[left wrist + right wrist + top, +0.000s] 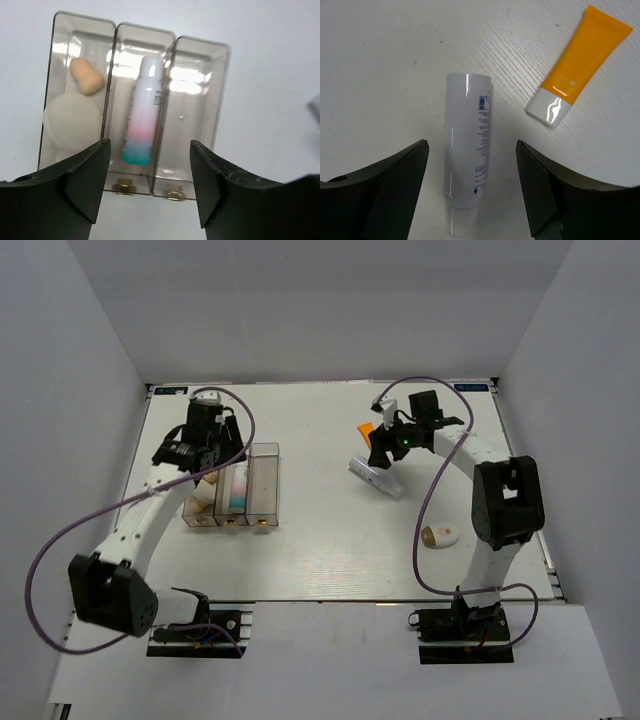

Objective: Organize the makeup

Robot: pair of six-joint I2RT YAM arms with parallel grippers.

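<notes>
The left gripper (150, 165), fingers spread, hovers over the clear organizer (192, 125). A peach sponge (86, 76) and beige puff (72, 120) lie in its left compartment, and a teal-ended white tube (145, 117) in the middle one. The right gripper (472, 170), fingers likewise spread, hovers above the slim white tube (466, 150). The orange white-capped tube (577, 65) lies near it, and the white-and-gold egg (440, 536) well apart.

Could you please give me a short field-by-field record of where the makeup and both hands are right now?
organizer, left compartment: peach sponge, beige round puff
middle compartment: white tube with teal end
right compartment: nothing visible
loose on table: slim white tube, orange white-capped tube, white-and-gold egg
left hand: open, over organizer
right hand: open, over slim white tube
</notes>
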